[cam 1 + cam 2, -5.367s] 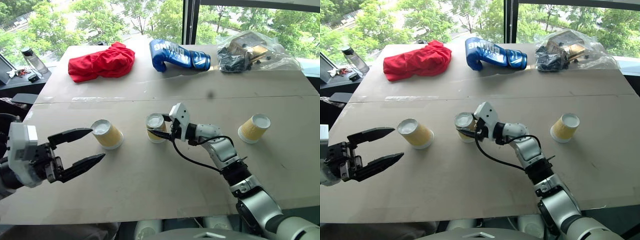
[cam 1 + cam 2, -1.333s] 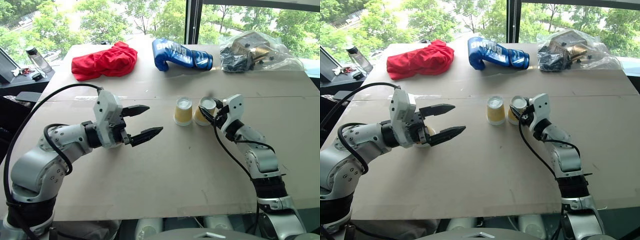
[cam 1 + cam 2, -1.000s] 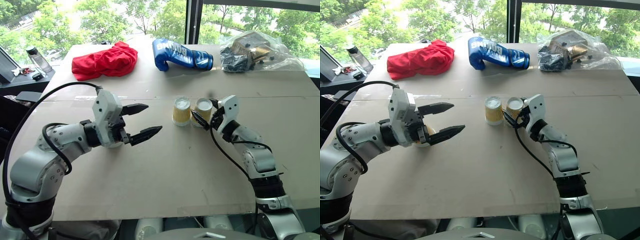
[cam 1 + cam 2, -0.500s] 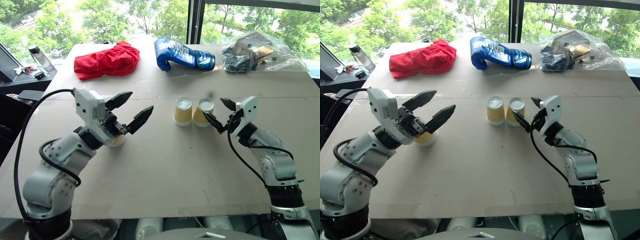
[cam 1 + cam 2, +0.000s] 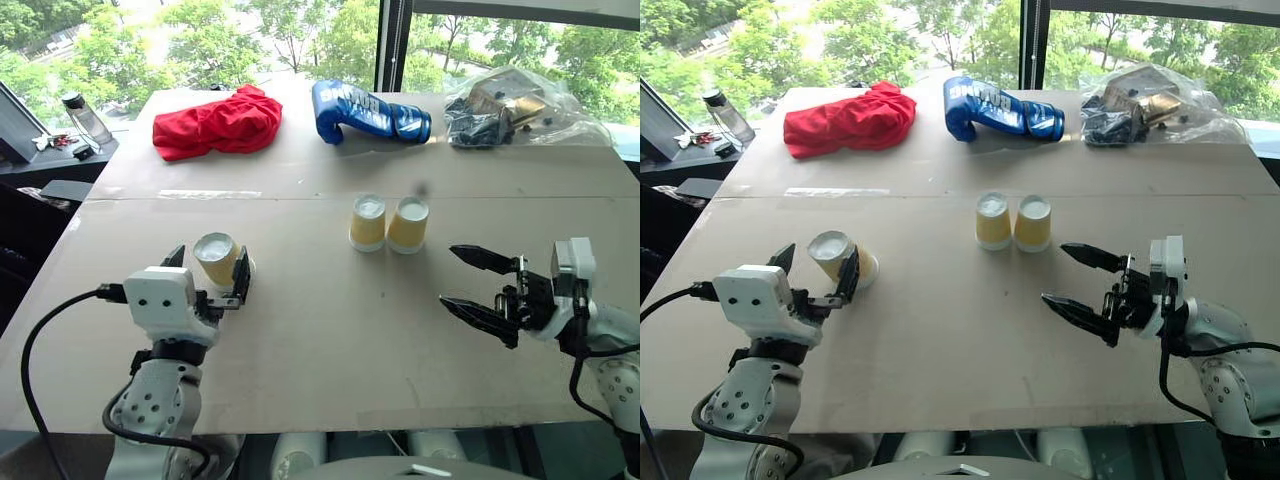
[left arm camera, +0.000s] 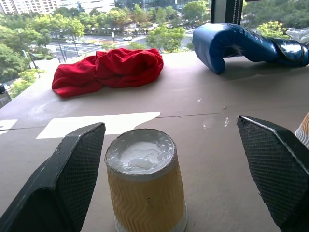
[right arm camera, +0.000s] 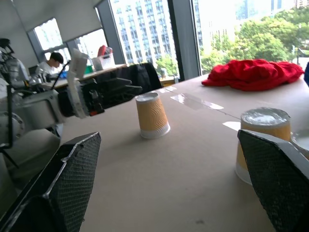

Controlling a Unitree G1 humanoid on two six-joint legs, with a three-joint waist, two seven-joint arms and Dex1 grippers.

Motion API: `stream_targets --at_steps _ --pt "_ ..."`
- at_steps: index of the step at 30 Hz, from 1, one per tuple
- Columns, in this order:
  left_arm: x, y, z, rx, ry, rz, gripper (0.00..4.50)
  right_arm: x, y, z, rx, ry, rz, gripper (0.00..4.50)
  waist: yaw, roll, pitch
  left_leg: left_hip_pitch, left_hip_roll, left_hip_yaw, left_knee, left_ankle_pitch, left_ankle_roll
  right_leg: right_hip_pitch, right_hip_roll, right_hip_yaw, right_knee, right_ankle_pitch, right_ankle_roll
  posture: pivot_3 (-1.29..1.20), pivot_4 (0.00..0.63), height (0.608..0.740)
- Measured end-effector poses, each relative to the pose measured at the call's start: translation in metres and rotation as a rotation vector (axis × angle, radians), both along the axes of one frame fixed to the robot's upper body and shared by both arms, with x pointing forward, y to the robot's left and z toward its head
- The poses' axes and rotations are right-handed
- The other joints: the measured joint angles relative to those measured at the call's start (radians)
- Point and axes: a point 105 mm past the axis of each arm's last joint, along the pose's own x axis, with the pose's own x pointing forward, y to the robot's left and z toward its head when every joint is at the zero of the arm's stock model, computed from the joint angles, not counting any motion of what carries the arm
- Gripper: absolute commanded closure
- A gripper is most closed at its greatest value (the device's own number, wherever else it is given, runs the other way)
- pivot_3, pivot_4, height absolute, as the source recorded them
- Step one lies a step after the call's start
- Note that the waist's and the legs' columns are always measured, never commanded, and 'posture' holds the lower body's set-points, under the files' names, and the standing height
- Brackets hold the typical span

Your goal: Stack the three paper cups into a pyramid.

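So the base is basically there: two cups [image 5: 388, 222] sit upside down, side by side and touching, mid counter [image 5: 330, 340]. The third cup [image 5: 219, 259] stands apart off to the left, also upside down, right between the fingers of the left gripper [image 5: 207, 283], whose jaws are spread wide and not touching it yet. The right gripper [image 5: 480, 292] hangs near the pair with its jaws wide open too, holding nothing. My take on handling: these are thin ribbed paper, super light and empty, so a hard squeeze will probably dent the wall, and a nudge will likely skate one across the cardboard. The ribbing should give decent friction though. I'd grab the lone cup around the middle of its side, gently, keep it upright as it is, and set it down softly across the two white bases, because bumping either one could knock the pair apart.
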Motion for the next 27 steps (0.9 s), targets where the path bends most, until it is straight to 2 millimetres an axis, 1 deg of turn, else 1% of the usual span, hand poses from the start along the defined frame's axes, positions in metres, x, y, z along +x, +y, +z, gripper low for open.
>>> stream_targets --at_steps 1,4,9,12,16,23,27 --pt "0.004 0.003 -0.005 -0.005 0.01 0.02 0.0 -0.005 0.001 0.0 0.003 -0.002 0.022 0.03 0.001 0.0 0.0 0.0 0.0 0.0 0.0 0.0 0.0 0.0 0.0 -0.001 0.0 0.0 0.0 0.0 0.15 0.74" --pt "0.005 0.008 -0.014 -0.018 0.036 0.061 0.0 -0.006 0.001 0.001 -0.002 -0.008 0.017 0.03 -0.003 0.0 0.0 0.0 0.0 0.001 0.001 0.0 0.0 0.0 0.0 -0.002 -0.001 0.0 0.0 0.0 0.15 0.74" --pt "0.011 0.015 -0.024 -0.023 0.067 0.093 0.0 -0.001 0.006 0.012 -0.011 -0.065 0.005 0.03 -0.002 0.0 0.0 0.0 0.0 -0.001 0.001 0.0 0.0 0.0 0.001 -0.004 -0.001 0.0 0.0 0.0 0.15 0.74" --pt "0.015 0.016 -0.026 -0.03 0.07 0.092 0.0 0.003 0.008 0.016 -0.017 -0.085 -0.005 0.03 0.0 0.0 0.0 -0.001 0.0 -0.001 0.001 0.0 0.0 0.0 0.001 -0.004 -0.001 0.0 0.0 0.0 0.15 0.74" --pt "0.024 0.016 -0.026 -0.035 0.062 0.084 0.0 0.007 0.012 0.017 -0.03 -0.09 -0.02 0.03 0.002 0.0 0.0 -0.001 0.0 -0.001 0.001 0.0 0.0 0.0 0.001 -0.004 -0.001 0.0 0.0 0.0 0.15 0.74" --pt "0.042 0.017 -0.029 -0.03 0.064 0.061 0.0 0.009 0.02 0.021 -0.026 -0.096 -0.027 0.03 0.001 0.0 0.0 -0.001 0.0 -0.001 0.001 0.0 0.0 0.0 0.001 -0.005 -0.001 0.0 0.0 0.0 0.15 0.74" --pt "0.048 0.019 -0.03 -0.029 0.056 0.057 0.0 0.009 0.023 0.023 -0.026 -0.102 -0.029 0.03 0.001 0.0 0.0 -0.001 0.0 -0.001 0.001 0.0 0.0 0.0 0.0 -0.005 -0.001 0.0 0.0 0.0 0.15 0.74"
